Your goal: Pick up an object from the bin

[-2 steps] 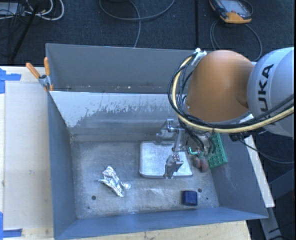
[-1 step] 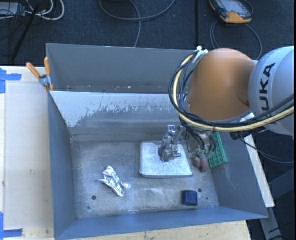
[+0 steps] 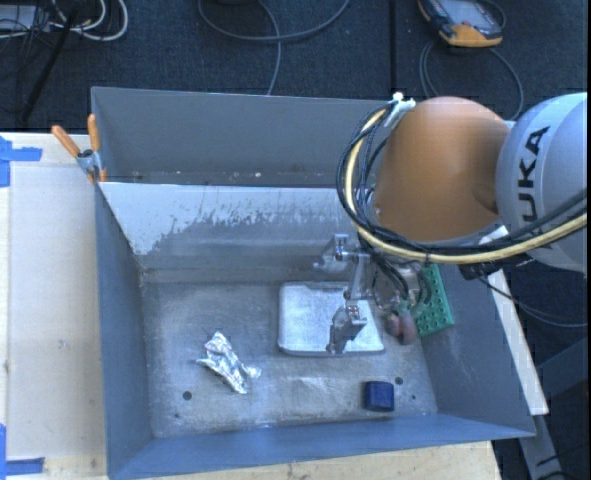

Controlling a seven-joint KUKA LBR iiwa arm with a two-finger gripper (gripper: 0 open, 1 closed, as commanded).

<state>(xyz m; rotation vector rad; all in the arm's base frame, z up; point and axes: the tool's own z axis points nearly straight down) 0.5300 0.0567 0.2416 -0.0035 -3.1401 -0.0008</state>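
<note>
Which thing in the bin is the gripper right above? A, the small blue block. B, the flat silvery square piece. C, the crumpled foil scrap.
B: the gripper hangs over the right part of the flat silvery square piece in the middle of the bin, while the crumpled foil scrap lies off to its left and the small blue block sits nearer the front edge.

Grey bin (image 3: 225, 153), as I log it: one flat silvery packet (image 3: 307, 318) at centre, my claw (image 3: 340, 336) over its 3 o'clock side; crumpled foil scrap (image 3: 228, 362) at 8 o'clock; small blue block (image 3: 379, 396) at 5 o'clock.
</note>
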